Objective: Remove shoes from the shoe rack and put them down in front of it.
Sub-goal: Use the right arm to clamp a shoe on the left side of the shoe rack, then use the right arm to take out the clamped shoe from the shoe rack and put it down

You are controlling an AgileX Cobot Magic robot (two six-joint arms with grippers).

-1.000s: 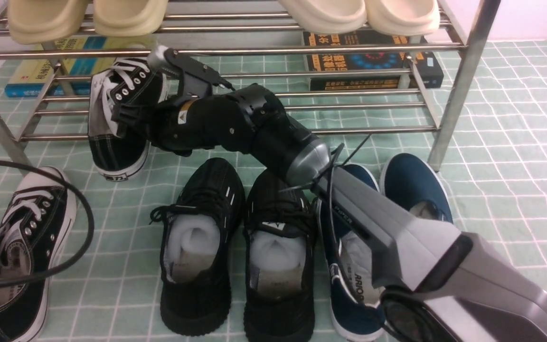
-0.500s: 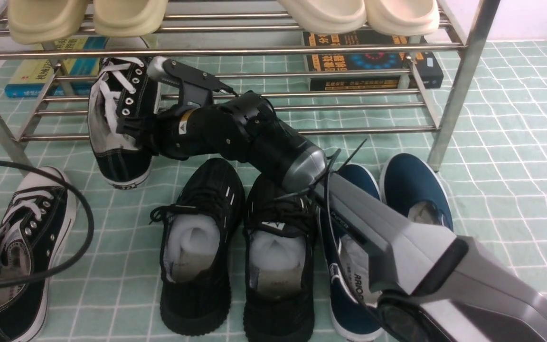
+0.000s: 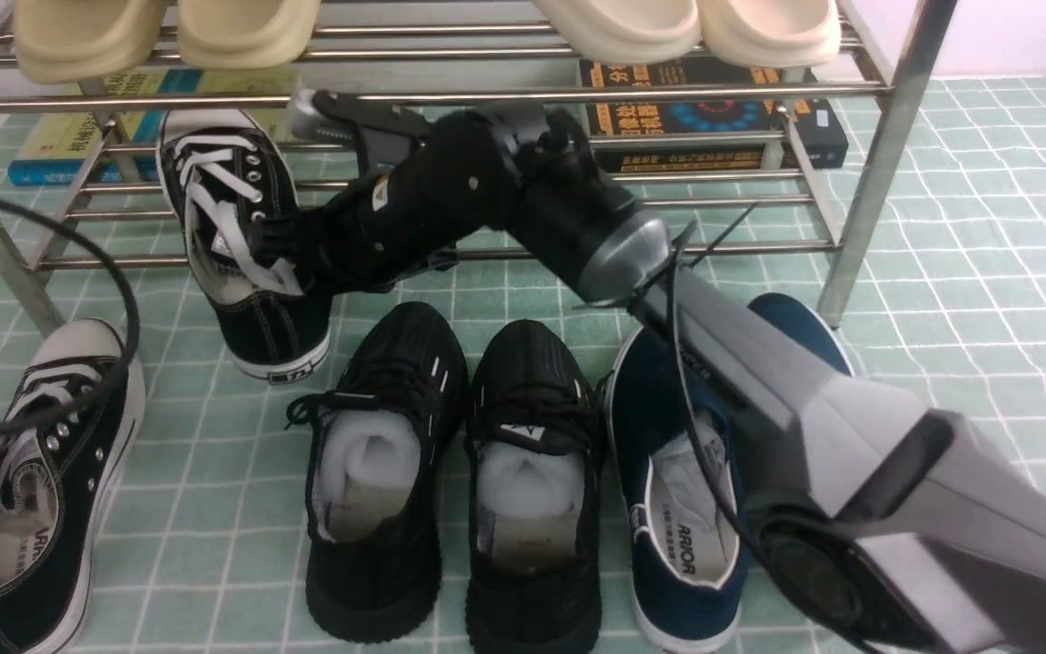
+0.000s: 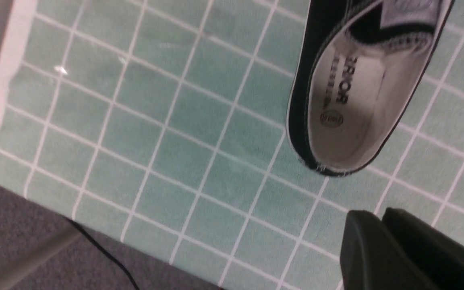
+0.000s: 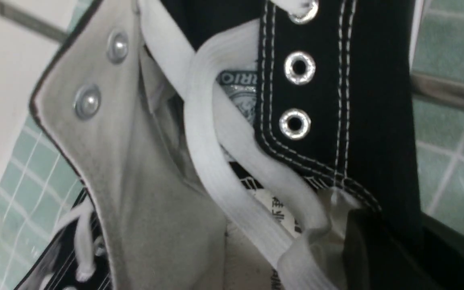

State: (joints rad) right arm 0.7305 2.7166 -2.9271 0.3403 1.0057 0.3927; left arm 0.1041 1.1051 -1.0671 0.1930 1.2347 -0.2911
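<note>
My right pincer (image 3: 264, 243) is clamped on the side wall of a black canvas sneaker (image 3: 280, 327), white laces trailing beside it. The sneaker hangs tilted, toe beyond my pincer over the lower bars of the shoe rack (image 3: 886, 154), heel toward me. Left of the pincer and nearer me lies the mate (image 3: 42, 472) on the tiled mat (image 3: 986, 272). The black knit sneakers (image 3: 378, 363) stand side by side just nearer me. My left pincer (image 4: 377, 213) hovers by the mate, and I cannot tell whether it is open or closed.

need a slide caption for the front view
Right gripper holds a black canvas sneaker at the front edge of the shoe rack.
</note>
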